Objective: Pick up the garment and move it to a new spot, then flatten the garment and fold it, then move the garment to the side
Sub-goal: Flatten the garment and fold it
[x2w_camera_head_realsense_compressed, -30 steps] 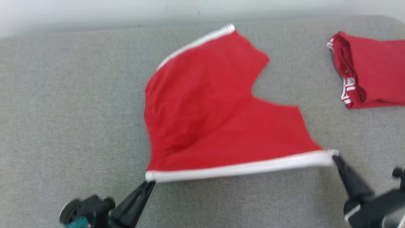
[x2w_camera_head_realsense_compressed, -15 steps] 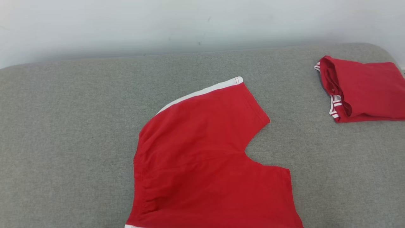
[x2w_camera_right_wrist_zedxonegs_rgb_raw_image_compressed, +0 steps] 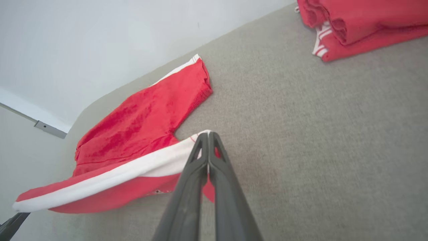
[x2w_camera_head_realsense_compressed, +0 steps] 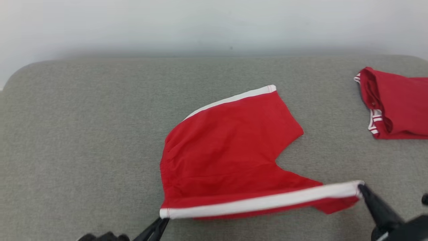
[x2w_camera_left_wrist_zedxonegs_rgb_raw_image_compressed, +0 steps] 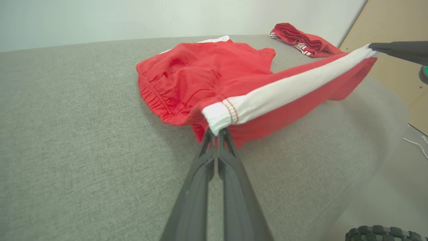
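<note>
The garment [x2w_camera_head_realsense_compressed: 230, 147] is a pair of red shorts with white side stripes, spread on a grey cushioned surface [x2w_camera_head_realsense_compressed: 83, 134]. Its near white-striped edge [x2w_camera_head_realsense_compressed: 260, 202] is lifted and stretched between my two grippers and folds over towards the far half. My left gripper [x2w_camera_head_realsense_compressed: 163, 221] is shut on the stripe's waistband corner [x2w_camera_left_wrist_zedxonegs_rgb_raw_image_compressed: 217, 115]. My right gripper [x2w_camera_head_realsense_compressed: 360, 186] is shut on the stripe's hem corner [x2w_camera_right_wrist_zedxonegs_rgb_raw_image_compressed: 200, 139]. The far leg [x2w_camera_head_realsense_compressed: 254, 100] lies flat on the surface.
A second red garment [x2w_camera_head_realsense_compressed: 396, 103] lies folded at the far right of the surface. A pale wall [x2w_camera_head_realsense_compressed: 200, 23] runs behind the surface. A wooden floor [x2w_camera_left_wrist_zedxonegs_rgb_raw_image_compressed: 394, 40] and a white cable [x2w_camera_left_wrist_zedxonegs_rgb_raw_image_compressed: 416, 145] lie off its right end.
The camera has shifted between the pictures. The near striped edge, already held up a second ago, now stands a little higher with its red underside showing. Both grippers keep their hold.
</note>
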